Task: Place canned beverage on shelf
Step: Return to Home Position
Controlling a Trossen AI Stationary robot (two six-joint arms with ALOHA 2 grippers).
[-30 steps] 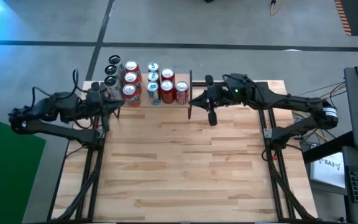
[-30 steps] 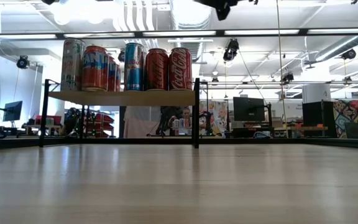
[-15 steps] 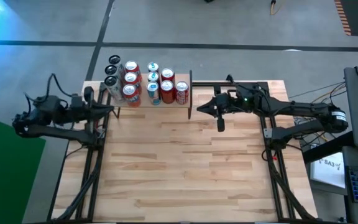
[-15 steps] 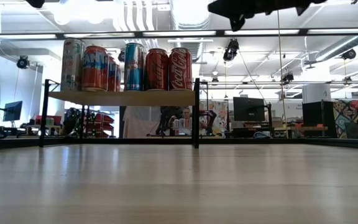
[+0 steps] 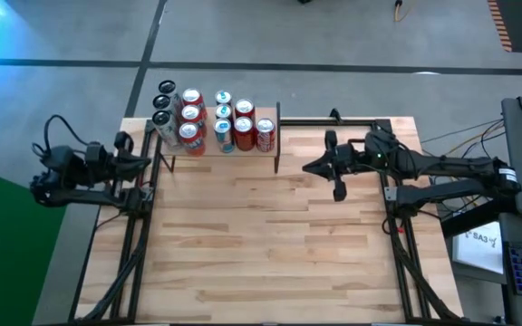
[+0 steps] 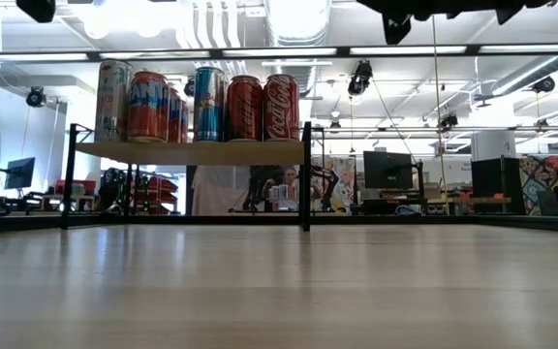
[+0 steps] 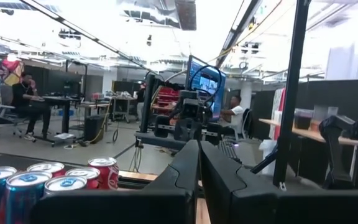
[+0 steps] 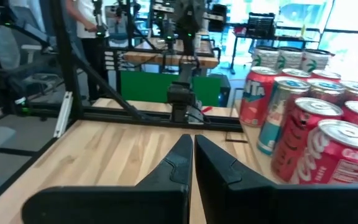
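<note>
The small raised shelf (image 6: 192, 152), a light wooden board on thin black metal uprights, stands at the far edge of the butcher-block wooden surface (image 5: 270, 244). It carries glossy cylindrical aluminium cans (image 5: 222, 127) in red, blue and white-pink, upright in tight rows. It lies between the two sets of fingers, slightly beyond both. The dark, wedge-shaped left fingers (image 7: 182, 171) are pressed together near its corner. The right fingers (image 8: 176, 162) are likewise closed, well apart from it. Grey concrete floor (image 5: 333, 45) surrounds the surface, under long ceiling strip lights (image 6: 289, 50).
</note>
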